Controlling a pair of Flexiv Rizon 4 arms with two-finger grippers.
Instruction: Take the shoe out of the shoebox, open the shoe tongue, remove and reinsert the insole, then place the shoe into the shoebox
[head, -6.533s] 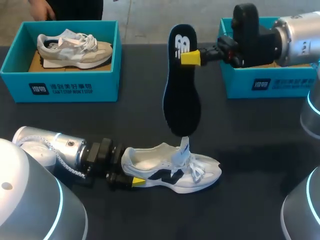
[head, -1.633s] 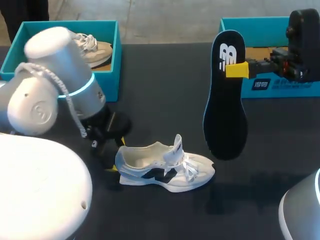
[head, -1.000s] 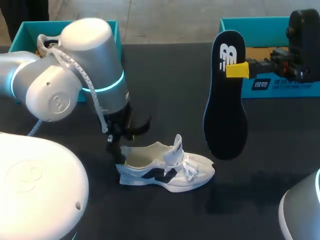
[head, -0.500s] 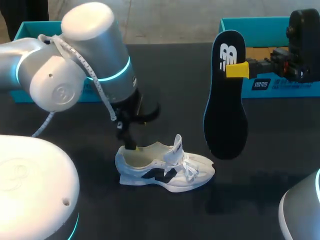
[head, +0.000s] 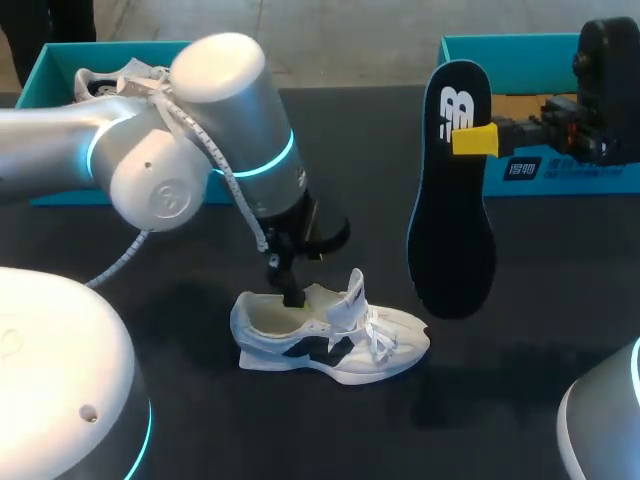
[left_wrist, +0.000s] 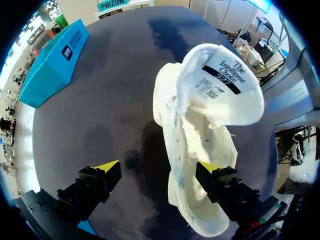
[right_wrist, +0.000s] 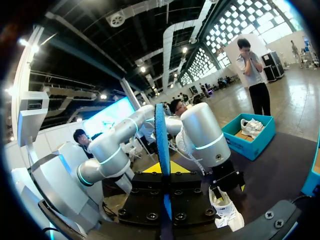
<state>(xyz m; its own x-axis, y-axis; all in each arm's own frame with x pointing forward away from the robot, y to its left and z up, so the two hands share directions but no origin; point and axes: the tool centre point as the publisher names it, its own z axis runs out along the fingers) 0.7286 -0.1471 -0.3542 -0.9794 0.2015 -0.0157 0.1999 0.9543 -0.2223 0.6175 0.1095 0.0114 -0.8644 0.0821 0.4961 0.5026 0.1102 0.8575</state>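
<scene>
The white lace-up sneaker with a black side mark (head: 335, 340) sits on its sole on the dark table (head: 350, 150), tongue (head: 352, 292) upright. It looks light and soft-walled, so the firmer heel collar seems the best hold. The left fingers (left_wrist: 102, 175) stand wide, one in the heel opening and one outside. The thin, bendy black insole (head: 450, 220) hangs apart, pinched by the right fingers (head: 473, 140).

In the head view the left arm (head: 200, 130) covers most of the left box (head: 110, 47) and its beige shoe (head: 100, 85), and the edge cuts the right box (head: 520, 42). From the left wrist the tongue (left_wrist: 225, 85) hides the white shoe's (left_wrist: 200, 150) toe. From the right wrist the insole (right_wrist: 161, 145) shows only its thin edge.
</scene>
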